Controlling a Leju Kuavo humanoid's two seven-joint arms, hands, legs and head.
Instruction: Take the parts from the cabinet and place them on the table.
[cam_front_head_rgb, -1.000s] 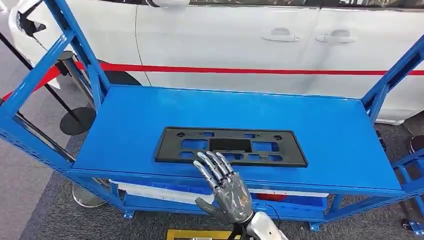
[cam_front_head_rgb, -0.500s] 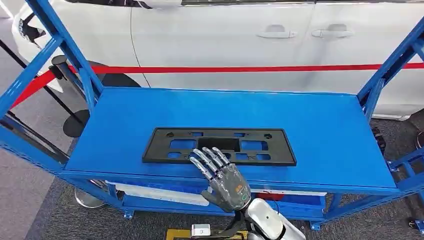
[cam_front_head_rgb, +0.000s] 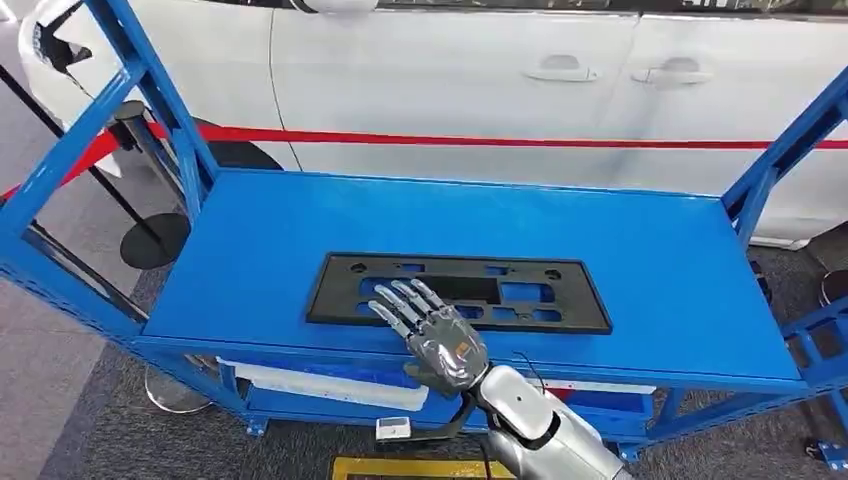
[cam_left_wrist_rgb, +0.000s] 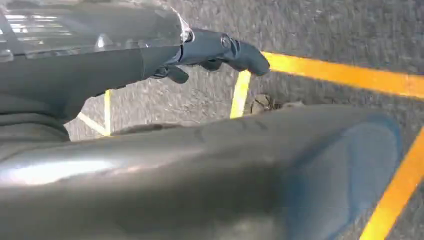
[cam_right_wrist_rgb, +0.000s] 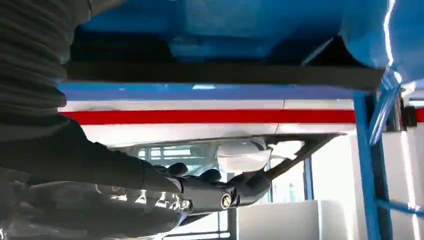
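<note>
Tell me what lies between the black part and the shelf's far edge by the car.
Nothing: in the head view, bare blue shelf runs from the black part to the far edge.

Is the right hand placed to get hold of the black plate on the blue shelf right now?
No, it points out over the plate, not down at it. The right hand is open, its fingers spread over the near edge of the black plate, which lies flat on the blue shelf with nothing between them. Whether they touch is unclear.
</note>
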